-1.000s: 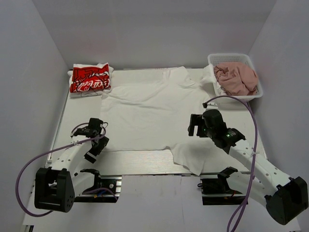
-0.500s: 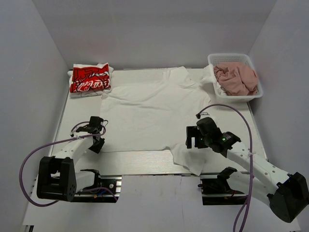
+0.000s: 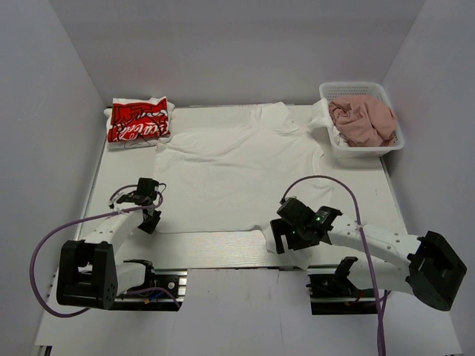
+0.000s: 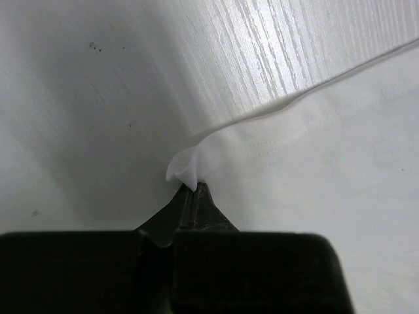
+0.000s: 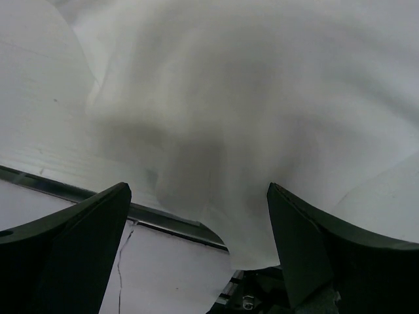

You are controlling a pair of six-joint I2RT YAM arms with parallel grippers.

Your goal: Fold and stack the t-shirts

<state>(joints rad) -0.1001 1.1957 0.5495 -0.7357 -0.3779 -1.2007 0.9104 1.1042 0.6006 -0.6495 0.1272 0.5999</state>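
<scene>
Lying spread across the middle of the counter (image 3: 215, 250), the large white t-shirt (image 3: 237, 167) reaches from its collar at the right to a straight hem at the left. Its near-right part is bunched and spills over the counter's near edge.

The left end effector (image 4: 195, 188) sits at the shirt's near-left hem corner. It is clenched on a small tuft of white cloth that stands up just beyond its tips, as the left wrist view shows. The stitched hem runs away from that pinch toward the far side.

The right end effector (image 5: 198, 193) is released, its two fingers wide apart over the rumpled near-right cloth. Whether the tips touch the fabric cannot be told. From overhead it sits low beside the bunched flap, close to the counter's near edge.

The white t-shirt with red script print (image 3: 138, 121) lies folded at the far-left corner of the counter, just beside the large shirt's far-left hem corner. The dusty-pink t-shirt (image 3: 364, 119) is crumpled inside the white mesh basket (image 3: 392, 147) at the far right. The large shirt's far sleeve ends short of the basket's left wall.
</scene>
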